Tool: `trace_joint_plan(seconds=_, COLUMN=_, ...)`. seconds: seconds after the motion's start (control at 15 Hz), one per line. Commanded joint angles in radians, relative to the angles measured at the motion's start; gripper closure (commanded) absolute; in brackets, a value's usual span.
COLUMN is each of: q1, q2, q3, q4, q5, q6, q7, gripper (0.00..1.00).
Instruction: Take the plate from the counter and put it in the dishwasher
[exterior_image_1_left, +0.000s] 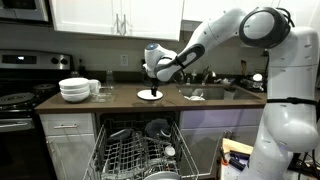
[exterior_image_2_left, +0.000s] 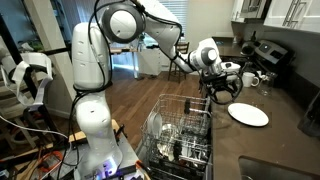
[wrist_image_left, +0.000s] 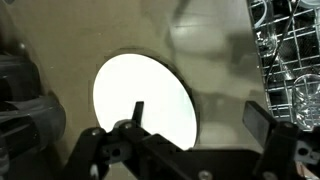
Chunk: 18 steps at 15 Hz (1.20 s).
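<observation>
The plate (exterior_image_1_left: 150, 95) is a flat white disc lying on the dark brown counter (exterior_image_1_left: 120, 98), just above the open dishwasher (exterior_image_1_left: 140, 152). In an exterior view the plate (exterior_image_2_left: 248, 115) lies past the wire rack (exterior_image_2_left: 180, 130). My gripper (exterior_image_1_left: 152, 84) hangs open just above it and holds nothing. In the wrist view the plate (wrist_image_left: 143, 98) fills the centre left. One finger of the gripper (wrist_image_left: 200, 118) stands over the plate and the other over the bare counter (wrist_image_left: 220, 60), so the plate's right rim lies between them.
A stack of deep white bowls (exterior_image_1_left: 75, 90) and a cup stand on the counter near the black stove (exterior_image_1_left: 20, 98). A sink (exterior_image_1_left: 205, 92) with a tap lies on the other side. Dark dishes sit in the pulled-out rack (wrist_image_left: 290, 50).
</observation>
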Motion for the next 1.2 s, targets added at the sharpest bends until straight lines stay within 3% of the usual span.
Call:
trace_joint_plan(seconds=0.0, q1=0.009, q2=0.007, q3=-0.007, q4=-0.007, q5=-0.055, q6=0.023, q7=0.039, gripper=0.00)
trace_joint_plan(seconds=0.67, q1=0.014, q2=0.063, q3=-0.020, q4=-0.023, q5=-0.198, q6=0.189, q7=0.144, gripper=0.00)
trace_joint_plan(seconds=1.13, q1=0.028, q2=0.135, q3=-0.063, q4=0.011, q5=-0.475, q6=0.254, q7=0.368, gripper=0.00)
